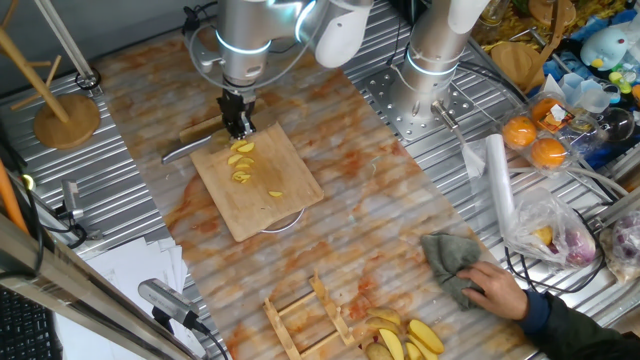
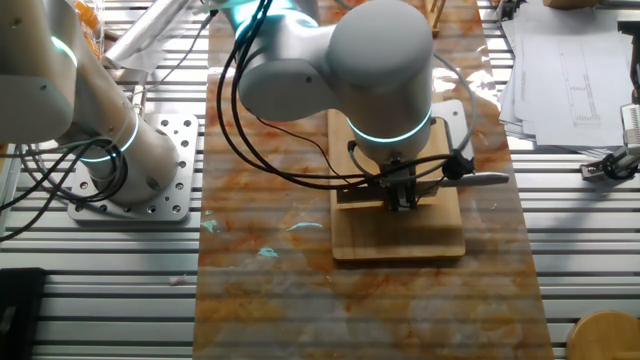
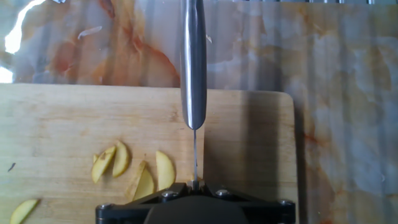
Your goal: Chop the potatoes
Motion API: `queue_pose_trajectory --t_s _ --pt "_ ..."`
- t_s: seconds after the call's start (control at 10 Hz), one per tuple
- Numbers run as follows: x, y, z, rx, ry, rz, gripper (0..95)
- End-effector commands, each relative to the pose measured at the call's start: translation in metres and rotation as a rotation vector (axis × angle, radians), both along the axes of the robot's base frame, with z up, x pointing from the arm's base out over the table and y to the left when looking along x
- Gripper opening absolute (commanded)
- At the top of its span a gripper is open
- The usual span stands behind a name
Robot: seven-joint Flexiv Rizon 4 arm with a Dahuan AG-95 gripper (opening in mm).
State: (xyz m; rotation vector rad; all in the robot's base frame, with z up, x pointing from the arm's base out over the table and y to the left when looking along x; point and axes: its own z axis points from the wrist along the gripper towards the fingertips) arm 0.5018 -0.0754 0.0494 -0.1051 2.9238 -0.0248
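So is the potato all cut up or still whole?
Cut up: thin yellow potato slices lie flat on the cutting board beside the knife.

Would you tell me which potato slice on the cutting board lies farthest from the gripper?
The lone potato slice near the middle of the bamboo cutting board; the other slices cluster close under the gripper.

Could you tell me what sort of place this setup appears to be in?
Probably a robotics lab staged as a kitchen: ridged metal table under a marble-print sheet, bamboo cutting board with potato slices, and cables on the arm.
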Motion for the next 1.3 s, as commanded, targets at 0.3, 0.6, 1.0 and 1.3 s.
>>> queue_pose_trajectory --t_s 0.3,0.6,1.0,1.3 --pt "0.007 -0.004 -0.025 0.041 0.003 0.011 0.0" --pt "0.007 -0.004 -0.021 0.036 0.006 0.018 0.0" --pt "0.006 -0.007 -0.028 0.043 0.014 0.021 0.0" --pt "0.01 -0.003 -0.055 0.027 -0.004 0.025 0.0"
